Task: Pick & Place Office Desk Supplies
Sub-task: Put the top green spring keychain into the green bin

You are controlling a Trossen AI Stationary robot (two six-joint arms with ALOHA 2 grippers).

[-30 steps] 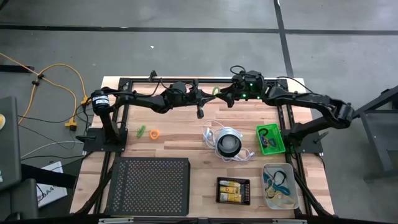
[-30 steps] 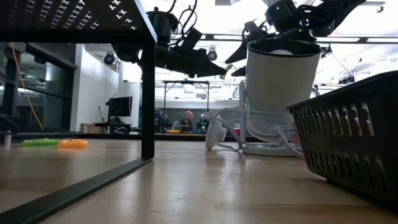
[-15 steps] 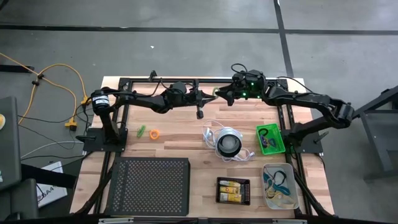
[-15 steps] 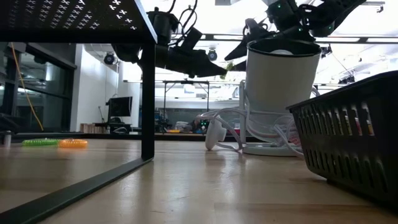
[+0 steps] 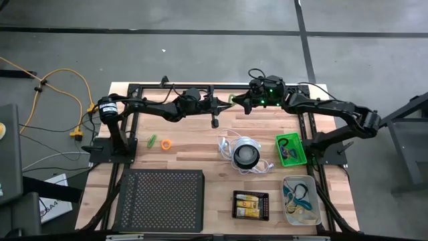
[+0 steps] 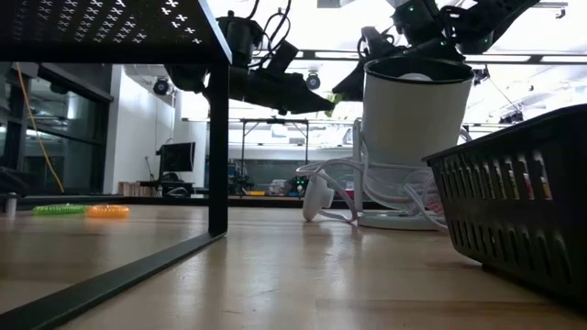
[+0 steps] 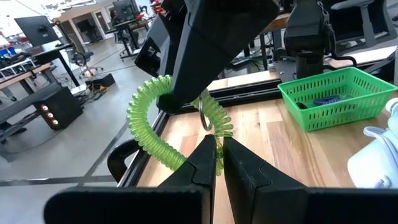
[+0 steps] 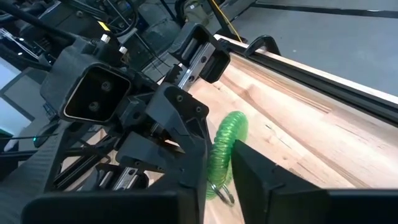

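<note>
Your left gripper (image 7: 216,163) is clamped on the green coil loop (image 7: 149,118) at its metal ring end, fingers pressed nearly together, held up in the air over the far edge of the table (image 5: 200,144). Your right gripper (image 8: 219,180) meets it head-on: its fingers sit either side of the same coil, but you cannot tell whether they have closed on it. In the high view both grippers meet at the far middle of the table, left gripper (image 5: 224,102) just beside right gripper (image 5: 239,102).

Out from there: another green loop (image 5: 152,141) and an orange loop (image 5: 165,144) lie side by side on the wood on the left. The round white-and-black object (image 5: 245,154) with its white cord stands near the middle. The green tray (image 5: 298,158) is to its right, something blue and dark in it. Near edge: the black tray (image 5: 251,205) holds yellow-and-white packs (image 5: 249,201), the clear tray (image 5: 300,199) holds teal and dark cords (image 5: 298,194). A black perforated stand (image 5: 160,199) takes the near left.
</note>
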